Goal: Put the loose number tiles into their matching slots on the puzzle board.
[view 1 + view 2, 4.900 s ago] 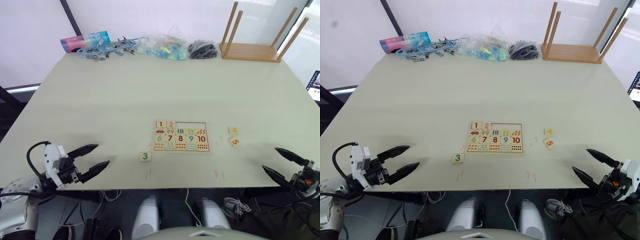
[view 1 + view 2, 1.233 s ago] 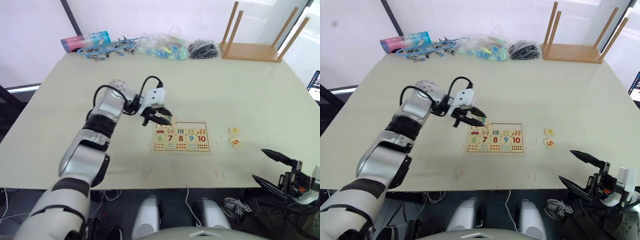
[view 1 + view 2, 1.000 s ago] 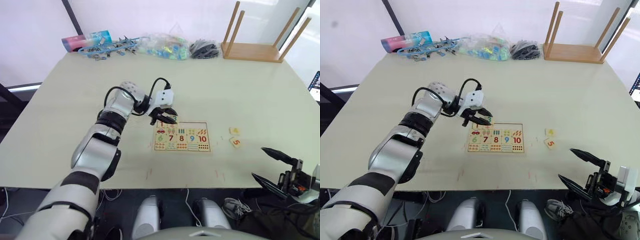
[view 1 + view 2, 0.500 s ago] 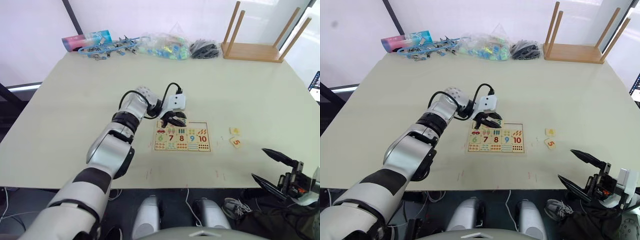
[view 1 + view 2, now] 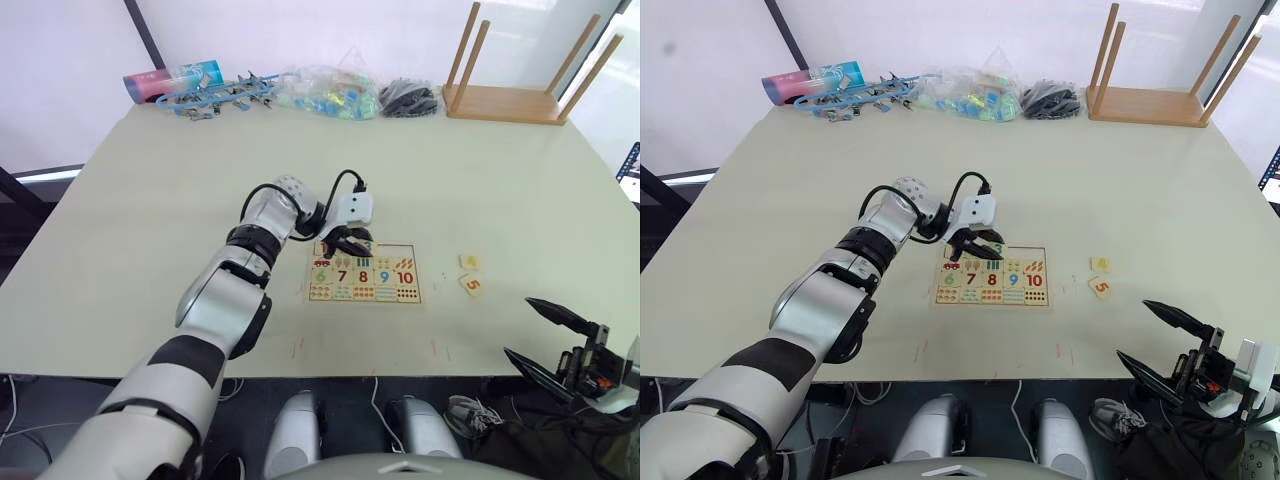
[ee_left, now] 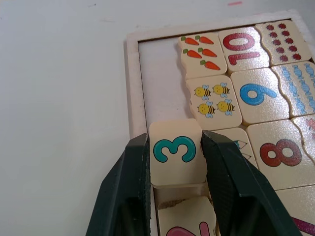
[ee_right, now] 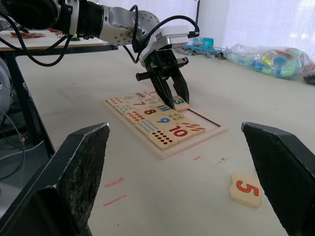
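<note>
Left end effector [image 6: 177, 157] pinches the 3 tile [image 6: 176, 152] over the puzzle board [image 5: 364, 272], 4 tile [image 5: 467, 262] and 5 tile [image 5: 470, 284] lying beside, right end effector [image 5: 552, 338] wide at the surface [image 5: 200, 180] edge.

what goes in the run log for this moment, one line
left hand: shut on 3 tile, over board top row | right hand: open, idle | 4 tile, 5 tile: loose on table
</note>
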Motion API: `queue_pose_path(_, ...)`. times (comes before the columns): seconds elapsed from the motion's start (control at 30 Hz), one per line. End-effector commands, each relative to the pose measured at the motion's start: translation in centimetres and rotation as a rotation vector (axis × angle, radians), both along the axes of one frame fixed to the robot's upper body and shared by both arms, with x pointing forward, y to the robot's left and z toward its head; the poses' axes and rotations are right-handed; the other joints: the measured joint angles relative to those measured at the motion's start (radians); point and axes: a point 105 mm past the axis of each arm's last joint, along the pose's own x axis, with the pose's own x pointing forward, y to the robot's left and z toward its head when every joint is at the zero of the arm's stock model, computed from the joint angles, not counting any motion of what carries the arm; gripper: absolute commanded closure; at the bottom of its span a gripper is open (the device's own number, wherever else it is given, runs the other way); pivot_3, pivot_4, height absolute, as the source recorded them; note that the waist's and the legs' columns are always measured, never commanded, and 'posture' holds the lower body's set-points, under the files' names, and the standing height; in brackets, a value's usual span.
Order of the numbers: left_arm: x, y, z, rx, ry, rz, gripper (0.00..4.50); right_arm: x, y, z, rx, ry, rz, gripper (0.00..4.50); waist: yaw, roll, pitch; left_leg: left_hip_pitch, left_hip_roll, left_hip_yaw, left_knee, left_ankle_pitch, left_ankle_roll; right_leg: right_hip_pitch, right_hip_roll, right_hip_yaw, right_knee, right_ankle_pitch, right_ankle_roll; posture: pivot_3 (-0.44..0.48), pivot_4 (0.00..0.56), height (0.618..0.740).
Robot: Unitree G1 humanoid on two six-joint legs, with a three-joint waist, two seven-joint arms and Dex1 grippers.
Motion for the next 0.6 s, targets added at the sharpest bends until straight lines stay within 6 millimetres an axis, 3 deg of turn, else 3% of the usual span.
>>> queue_pose_path(0.03,0.57,-0.09,1.48,-0.015,-0.056,-0.002,3.47,-0.17,-0.09,0.82,-0.009,-0.045,0.001,0.00,0.000,0.000,0.000,0.000,0.000,0.000,0.000,0.000,0.000,0.000,0.000,0.000,0.000,0.000,0.000,0.000,0.150,0.738)
queue_pose_path(0.43,0.53,-0.11,1.39,-0.018,-0.052,-0.002,3.47,-0.19,-0.17,0.73,-0.012,-0.045,0.000,0.00,0.000,0.000,0.000,0.000,0.000,0.000,0.000,0.000,0.000,0.000,0.000,0.000,0.000,0.000,0.000,0.000,0.150,0.738)
queue_pose_path(0.47,0.54,-0.10,1.38,-0.018,-0.052,-0.001,2.46,-0.19,-0.17,0.71,-0.013,-0.044,0.000,0.00,0.000,0.000,0.000,0.000,0.000,0.000,0.000,0.000,0.000,0.000,0.000,0.000,0.000,0.000,0.000,0.000,0.150,0.738)
queue_pose_path(0.5,0.56,-0.11,1.38,-0.018,-0.054,0.000,2.19,-0.20,-0.18,0.71,-0.013,-0.044,0.000,0.00,0.000,0.000,0.000,0.000,0.000,0.000,0.000,0.000,0.000,0.000,0.000,0.000,0.000,0.000,0.000,0.000,0.150,0.738)
queue_pose_path(0.6,0.58,-0.13,1.40,-0.019,-0.054,0.000,0.77,-0.22,-0.20,0.69,-0.013,-0.044,-0.001,0.00,0.000,0.000,0.000,0.000,0.000,0.000,0.000,0.000,0.000,0.000,0.000,0.000,0.000,0.000,0.000,0.000,0.150,0.738)
